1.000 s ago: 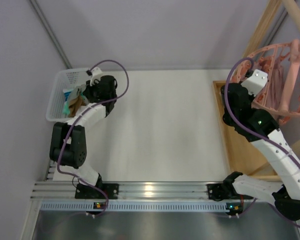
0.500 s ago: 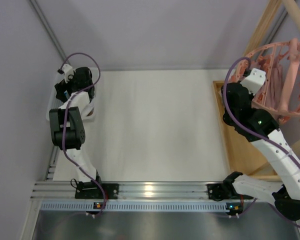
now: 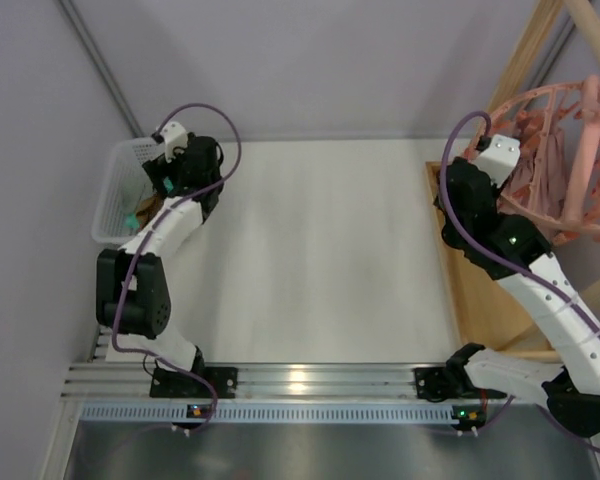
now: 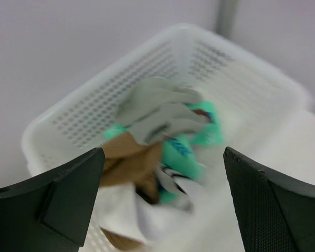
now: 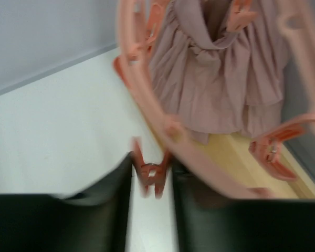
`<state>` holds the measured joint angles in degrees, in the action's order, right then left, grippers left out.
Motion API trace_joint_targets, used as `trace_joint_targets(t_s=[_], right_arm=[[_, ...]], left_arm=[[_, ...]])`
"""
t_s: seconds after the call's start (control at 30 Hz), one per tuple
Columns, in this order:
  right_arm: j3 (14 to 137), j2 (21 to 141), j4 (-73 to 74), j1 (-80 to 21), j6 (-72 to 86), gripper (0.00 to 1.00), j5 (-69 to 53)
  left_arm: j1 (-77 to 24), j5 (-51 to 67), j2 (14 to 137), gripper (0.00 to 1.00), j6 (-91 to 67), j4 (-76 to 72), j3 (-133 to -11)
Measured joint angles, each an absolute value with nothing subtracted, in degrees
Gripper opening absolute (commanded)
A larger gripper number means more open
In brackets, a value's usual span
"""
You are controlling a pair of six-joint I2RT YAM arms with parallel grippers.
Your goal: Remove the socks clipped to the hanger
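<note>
Left gripper has swung back over the basket of socks, fingers wide, empty. Right gripper is partly open around a clip; the hanger still carries mauve cloth

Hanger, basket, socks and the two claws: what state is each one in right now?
Socks: loose pile in the basket, unclipped.
Basket: upright, holding the socks.
Hanger: hanging, with a mauve cloth hanging from it.
Left gripper: wide open, empty, over the basket.
Right gripper: fingers close either side of a clip; blur hides whether they grip.
</note>
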<state>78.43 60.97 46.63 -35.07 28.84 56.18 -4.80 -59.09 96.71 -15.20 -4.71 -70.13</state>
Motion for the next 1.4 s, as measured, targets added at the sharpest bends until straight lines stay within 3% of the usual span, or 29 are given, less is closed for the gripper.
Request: trace_joint_targets(t_s=[0.03, 0.07, 0.33, 0.47, 0.83, 1.07, 1.4], right_arm=[[78.43, 61.06, 46.54, -35.07, 28.84, 0.73, 55.35], [78.39, 61.14, 47.13, -35.11, 28.95, 0.99, 53.49], [76.47, 58.52, 52.34, -35.24, 27.77, 1.0, 45.52], [74.22, 51.07, 54.72, -35.24, 27.29, 0.99, 43.53], [63.37, 30.92, 55.31, -35.24, 25.47, 0.99, 24.6], [54.7, 24.16, 57.39, -35.24, 30.61, 1.0, 23.88], [53.63, 18.2, 58.13, -35.24, 36.73, 1.0, 22.24]], left_arm=[[-7.68, -58.65, 94.7, 0.98, -15.51, -4.12, -69.84], [-11.25, -57.78, 92.55, 0.98, -15.88, -3.6, -69.78], [-41.19, -44.12, 80.03, 0.99, -19.99, -2.5, -65.8], [-49.12, -35.57, 78.46, 0.99, -24.56, -1.65, -61.84], [-50.46, -12.23, 72.31, 0.98, -36.25, 0.38, -53.91], [-50.43, -3.92, 65.43, 0.98, -40.8, 0.03, -47.33], [-50.41, 6.46, 54.65, 0.98, -46.33, -3.79, -38.7]])
